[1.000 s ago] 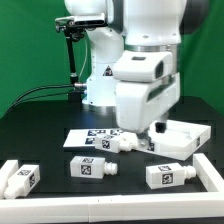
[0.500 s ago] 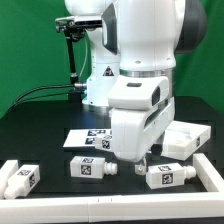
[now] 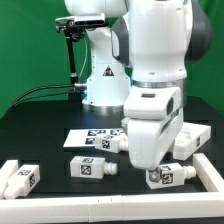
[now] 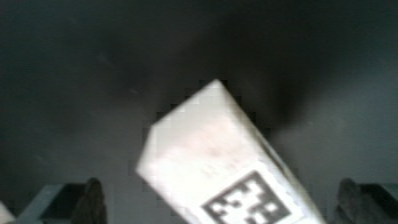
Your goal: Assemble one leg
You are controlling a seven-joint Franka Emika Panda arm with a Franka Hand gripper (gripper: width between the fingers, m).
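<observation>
My fingers [image 4: 84, 203] stand wide apart, one on each side of the leg [image 4: 210, 160]. They hold nothing, and I cannot see either one touching it. The leg lies on its side on the black bench [image 3: 40, 130], at the front toward the exterior view's right, directly under my hand. Two other pegs [image 3: 92, 168] lie along the front. Farther back are a fourth peg [image 3: 112, 145], the marker board [image 3: 85, 135] and the white tray [image 3: 193, 140].

Marker board [image 3: 86, 136] on black table [image 3: 38, 126]
</observation>
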